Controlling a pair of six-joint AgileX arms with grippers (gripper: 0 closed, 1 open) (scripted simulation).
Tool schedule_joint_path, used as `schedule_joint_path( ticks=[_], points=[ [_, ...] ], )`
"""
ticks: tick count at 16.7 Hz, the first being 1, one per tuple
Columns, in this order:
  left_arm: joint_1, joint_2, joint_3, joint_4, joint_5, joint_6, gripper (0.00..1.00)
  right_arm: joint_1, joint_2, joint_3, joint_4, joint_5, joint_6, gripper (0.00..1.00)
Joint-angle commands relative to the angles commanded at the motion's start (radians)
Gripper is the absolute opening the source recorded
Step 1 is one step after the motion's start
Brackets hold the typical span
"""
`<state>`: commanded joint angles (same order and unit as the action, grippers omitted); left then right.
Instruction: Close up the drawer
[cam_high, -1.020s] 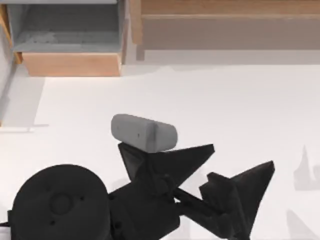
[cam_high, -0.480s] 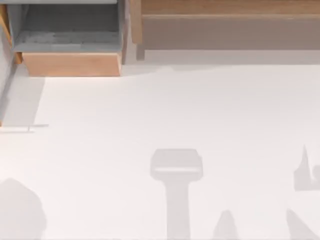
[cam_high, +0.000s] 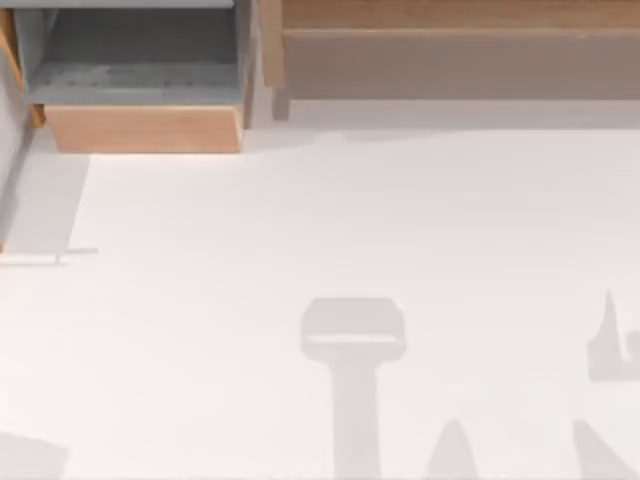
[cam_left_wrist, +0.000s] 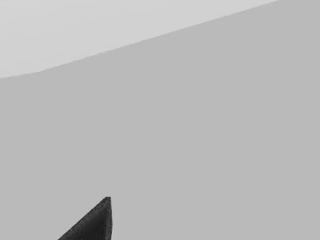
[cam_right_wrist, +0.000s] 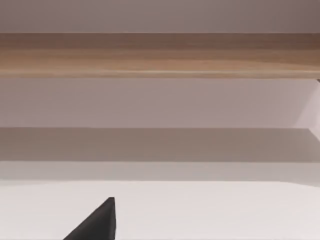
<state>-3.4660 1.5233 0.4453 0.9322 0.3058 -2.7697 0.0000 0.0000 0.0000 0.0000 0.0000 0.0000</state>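
Wooden-fronted drawer (cam_high: 143, 128) sits pulled out at upper left of the top view, grey walls and floor, nothing inside; long wood and beige cabinet (cam_high: 450, 50) along the upper edge. White counter (cam_high: 350, 220) broad and flat below. Jaws' state: cannot tell

The drawer (cam_high: 140, 85) is seen pulled open at the worktop's far left, its grey interior exposed behind the plain light-brown wooden front panel (cam_high: 143, 129).
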Motion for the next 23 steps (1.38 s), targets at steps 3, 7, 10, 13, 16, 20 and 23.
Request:
schedule_joint_path(
  ticks=[3,7,10,13,16,20,23],
  points=[
    [-0.402,0.090,-0.010,0.112,0.094,-0.375,1.00,0.000,0.000,0.000,0.000,0.000,0.000,1.00],
    [-0.905,0.201,-0.017,0.254,0.208,-0.840,1.00,0.000,0.000,0.000,0.000,0.000,0.000,1.00],
    [-1.245,0.277,-0.019,0.353,0.282,-1.152,1.00,0.000,0.000,0.000,0.000,0.000,0.000,1.00],
    [-1.541,0.343,-0.017,0.440,0.344,-1.421,1.00,0.000,0.000,0.000,0.000,0.000,0.000,1.00],
    [-1.788,0.398,-0.014,0.514,0.395,-1.644,1.00,0.000,0.000,0.000,0.000,0.000,0.000,1.00],
    [-2.011,0.448,-0.010,0.582,0.439,-1.845,1.00,0.000,0.000,0.000,0.000,0.000,0.000,1.00],
    [-2.089,0.466,-0.008,0.606,0.454,-1.914,1.00,0.000,0.000,0.000,0.000,0.000,0.000,1.00]
  ],
)
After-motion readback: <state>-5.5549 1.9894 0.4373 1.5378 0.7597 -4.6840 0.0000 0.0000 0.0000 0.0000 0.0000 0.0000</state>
